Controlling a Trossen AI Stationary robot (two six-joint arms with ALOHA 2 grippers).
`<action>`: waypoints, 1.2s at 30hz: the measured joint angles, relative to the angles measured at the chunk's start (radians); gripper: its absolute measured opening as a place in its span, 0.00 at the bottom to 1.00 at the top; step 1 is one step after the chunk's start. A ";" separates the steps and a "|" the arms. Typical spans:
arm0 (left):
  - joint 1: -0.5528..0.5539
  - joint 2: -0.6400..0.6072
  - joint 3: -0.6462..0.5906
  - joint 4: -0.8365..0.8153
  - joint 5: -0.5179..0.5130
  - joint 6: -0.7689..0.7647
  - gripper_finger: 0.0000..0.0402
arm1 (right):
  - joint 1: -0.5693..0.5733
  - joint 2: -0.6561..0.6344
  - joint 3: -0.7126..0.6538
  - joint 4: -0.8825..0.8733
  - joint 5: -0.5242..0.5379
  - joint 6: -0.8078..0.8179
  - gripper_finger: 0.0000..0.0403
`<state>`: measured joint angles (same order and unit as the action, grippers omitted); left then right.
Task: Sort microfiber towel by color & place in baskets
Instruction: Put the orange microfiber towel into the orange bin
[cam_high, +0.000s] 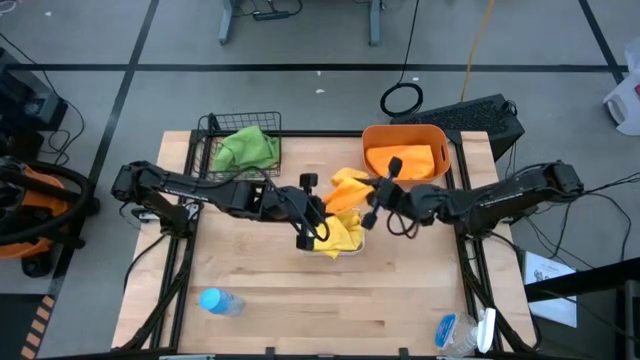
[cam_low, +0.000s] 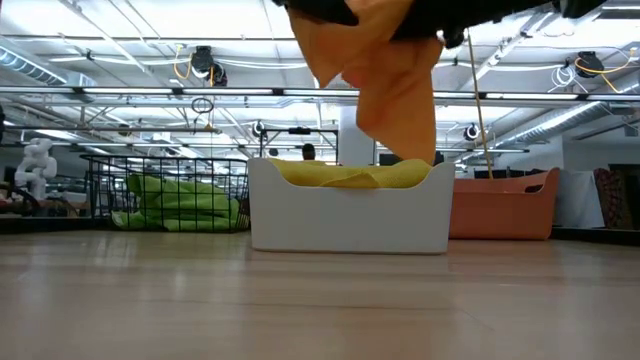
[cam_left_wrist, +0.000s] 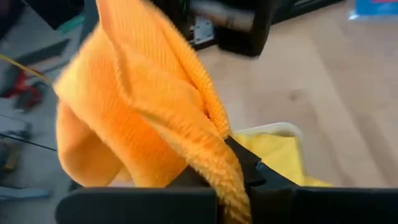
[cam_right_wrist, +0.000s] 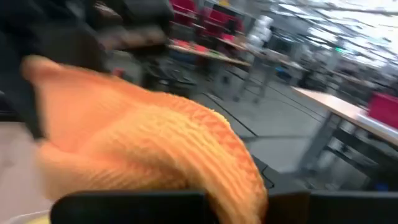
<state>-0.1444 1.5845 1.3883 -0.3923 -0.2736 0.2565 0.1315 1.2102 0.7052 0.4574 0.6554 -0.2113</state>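
Left gripper (cam_high: 322, 212): clamped on orange towel (cam_high: 348, 190), which I see hanging between both arms above the white tray (cam_low: 350, 218). Right gripper (cam_high: 372, 197): closing on the same cloth. Risk: both pulling, towel tugged, dropping among yellow towels (cam_low: 350, 175) below, not orange tub (cam_high: 405, 152).

In the low view both arms are cut off by the upper edge, so only dark undersides show above the hanging orange towel (cam_low: 385, 75), and neither claw's grip can be made out there. The white tray (cam_low: 350, 215) hides the lower part of the yellow towels (cam_low: 345, 175) lying in it. In the left wrist view the orange cloth covers about a third of the picture and sits between the left claw's fingers. The right wrist view is blurred by motion; the right claw's fingers show along the bottom edge. From above, the cloth masks both sets of fingertips.
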 joint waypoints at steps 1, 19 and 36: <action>0.000 0.000 -0.010 0.010 0.018 -0.015 0.01 | 0.008 -0.012 0.000 -0.006 -0.028 -0.008 0.04; -0.080 -0.001 -0.153 0.082 0.255 -0.194 0.70 | 0.208 -0.037 -0.002 -0.042 0.014 -0.049 0.01; -0.164 -0.010 -0.170 -0.006 0.122 -0.299 0.79 | 0.399 -0.037 -0.002 -0.144 0.086 0.114 0.01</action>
<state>-0.3088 1.5748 1.2186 -0.3983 -0.1517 -0.0422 0.5303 1.1736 0.7036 0.3135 0.7418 -0.0976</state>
